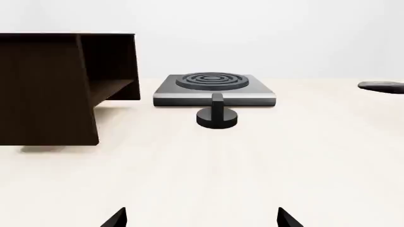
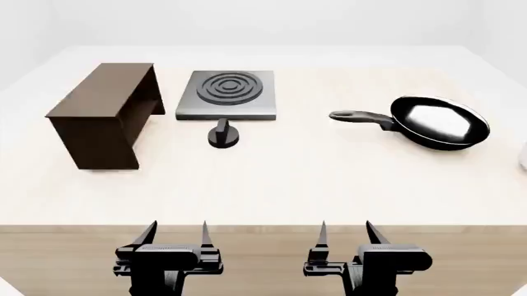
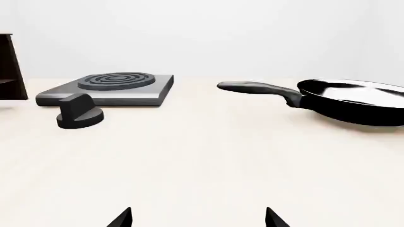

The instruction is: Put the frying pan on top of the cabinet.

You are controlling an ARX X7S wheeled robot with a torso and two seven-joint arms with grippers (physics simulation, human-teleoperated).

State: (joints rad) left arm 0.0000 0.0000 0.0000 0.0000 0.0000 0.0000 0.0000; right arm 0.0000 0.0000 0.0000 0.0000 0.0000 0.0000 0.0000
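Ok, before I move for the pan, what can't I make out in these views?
- Frying pan: right wrist view's edge cuts off its far side; left wrist view shows only the handle tip.
- Cabinet: hollow interior mostly shadowed in head view; cropped in both wrist views.
- Pale object: cut by head view's edge, unidentifiable.

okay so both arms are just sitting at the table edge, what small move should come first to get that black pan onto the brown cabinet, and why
Probably reach the right gripper forward toward the long dark grey handle of the glossy black frying pan. Both grippers are open and empty, the pan lies on the right, and the dark brown wooden cabinet has a bare top.
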